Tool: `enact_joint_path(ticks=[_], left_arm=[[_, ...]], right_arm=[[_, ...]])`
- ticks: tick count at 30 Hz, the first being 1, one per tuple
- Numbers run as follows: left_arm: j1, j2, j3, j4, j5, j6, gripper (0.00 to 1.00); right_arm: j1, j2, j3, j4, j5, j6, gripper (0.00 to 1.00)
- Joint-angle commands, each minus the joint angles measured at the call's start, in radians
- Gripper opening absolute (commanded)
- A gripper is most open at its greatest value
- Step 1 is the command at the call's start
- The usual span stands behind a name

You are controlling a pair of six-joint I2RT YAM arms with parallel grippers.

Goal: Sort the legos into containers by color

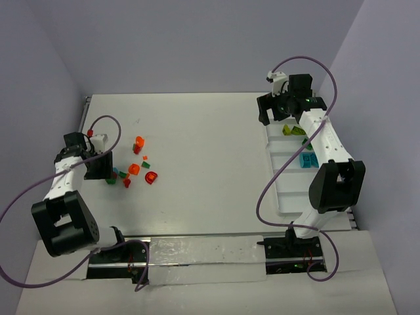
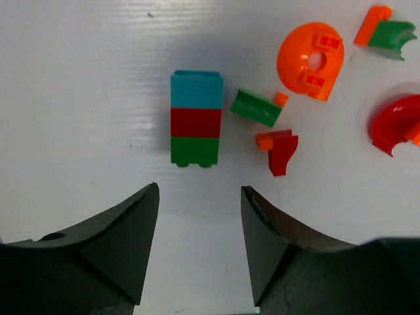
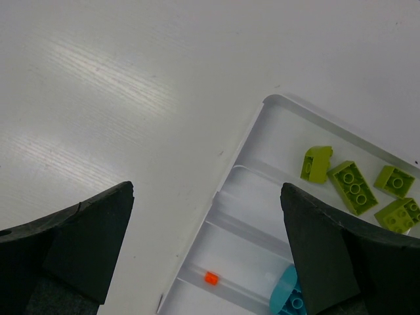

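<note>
The legos lie loose on the white table at the left, among them an orange brick [image 1: 139, 142], an orange half-dome [image 1: 134, 168] [image 2: 310, 60] and a red arc [image 1: 151, 177] [image 2: 394, 125]. A stack of teal, red and dark green bricks [image 2: 195, 118] lies just ahead of my left gripper [image 2: 199, 189] [image 1: 104, 169], which is open and holds nothing. My right gripper [image 3: 207, 189] [image 1: 279, 113] hangs wide open and empty over the far end of the containers, a white divided tray [image 1: 282, 190] [image 3: 252, 131]. In the tray are lime bricks [image 3: 354, 187] [image 1: 293, 130] and teal bricks [image 1: 306, 159] [image 3: 289, 298].
A dark green curved piece [image 2: 256, 108] and a red piece with an orange stud [image 2: 282, 151] lie right of the stack. A tiny orange piece [image 3: 210, 278] sits in the tray. Walls enclose the table on the left, back and right.
</note>
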Motion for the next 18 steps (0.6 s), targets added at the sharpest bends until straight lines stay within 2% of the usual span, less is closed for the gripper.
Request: enact_joint_path(ticks=[1, 18], left_arm=[[0.005, 0.053, 0.024, 0.126, 0.009, -0.037, 0.61], [0.006, 0.215, 0.073, 0.217, 0.025, -0.043, 0.58]], right_arm=[[0.009, -0.023, 0.038, -0.01, 0.002, 0.013, 1.0], [0.016, -0.046, 0.01, -0.024, 0.033, -0.007, 1.0]])
